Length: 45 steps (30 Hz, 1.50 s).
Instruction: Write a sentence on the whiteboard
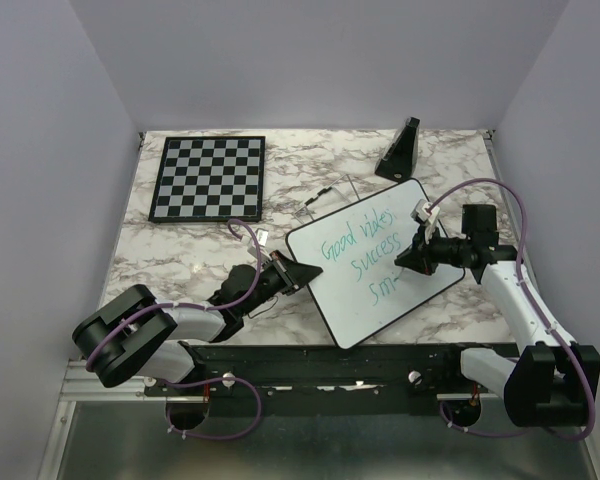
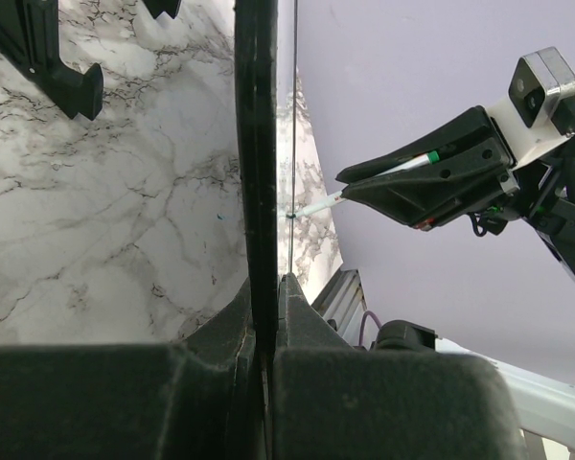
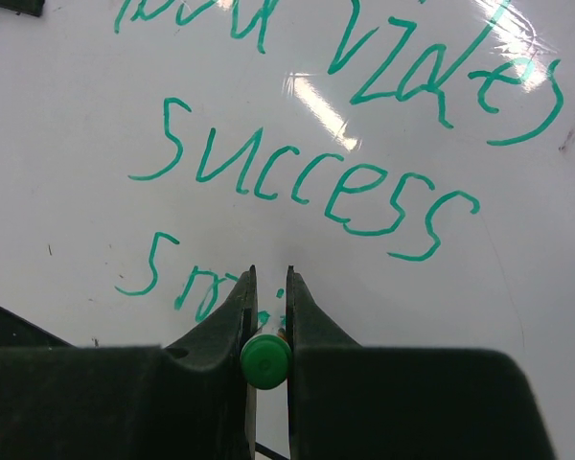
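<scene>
The whiteboard (image 1: 400, 290) lies tilted on the marble table, right of centre. The sentence (image 1: 360, 256) is in green-teal marker and reads "Good vibes", "Success" and a started "Sm". My left gripper (image 1: 298, 273) is shut on the whiteboard's left rim, which the left wrist view shows edge-on (image 2: 256, 144) between the jaws (image 2: 268, 287). My right gripper (image 1: 412, 258) is shut on a green marker (image 3: 266, 361). The marker tip touches the board at the third line (image 3: 187, 283). The left wrist view shows the right gripper (image 2: 364, 187) with the marker's white tip (image 2: 321, 203).
A black-and-white chessboard (image 1: 208, 178) lies at the back left. A small black stand (image 1: 400, 150) sits at the back, right of centre. Thin wire-like pieces (image 1: 325, 195) lie behind the board. A metal rail (image 1: 310, 365) runs along the near edge. Walls enclose the table.
</scene>
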Each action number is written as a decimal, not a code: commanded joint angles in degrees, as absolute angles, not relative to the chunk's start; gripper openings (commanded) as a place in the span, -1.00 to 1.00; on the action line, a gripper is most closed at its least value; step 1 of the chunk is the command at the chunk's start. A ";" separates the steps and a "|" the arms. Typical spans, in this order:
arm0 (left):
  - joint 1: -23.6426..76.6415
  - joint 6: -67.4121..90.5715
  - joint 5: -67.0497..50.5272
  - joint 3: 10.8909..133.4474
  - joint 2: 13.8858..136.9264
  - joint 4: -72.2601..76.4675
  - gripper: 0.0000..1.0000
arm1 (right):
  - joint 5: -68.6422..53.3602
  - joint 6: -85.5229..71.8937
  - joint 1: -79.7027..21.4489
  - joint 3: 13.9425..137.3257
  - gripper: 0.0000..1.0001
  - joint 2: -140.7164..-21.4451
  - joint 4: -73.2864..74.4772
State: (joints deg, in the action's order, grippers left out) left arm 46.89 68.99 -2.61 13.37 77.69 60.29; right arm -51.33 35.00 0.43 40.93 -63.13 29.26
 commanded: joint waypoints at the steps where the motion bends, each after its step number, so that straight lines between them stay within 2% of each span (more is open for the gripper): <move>1: 47.37 67.33 -3.60 14.24 76.64 65.74 -1.00 | -49.48 39.11 0.18 42.19 -0.99 -64.60 32.95; 18: 47.37 67.50 -3.87 14.41 77.17 66.18 -1.00 | -50.45 47.02 0.09 43.24 -0.99 -67.32 42.01; 28: 47.37 67.50 -3.87 14.50 77.17 66.01 -1.00 | -44.65 35.25 0.18 43.06 -0.99 -62.23 27.88; 45: 47.37 67.15 -4.13 14.59 76.73 65.83 -1.00 | -46.23 31.11 0.18 42.10 -0.99 -62.75 21.62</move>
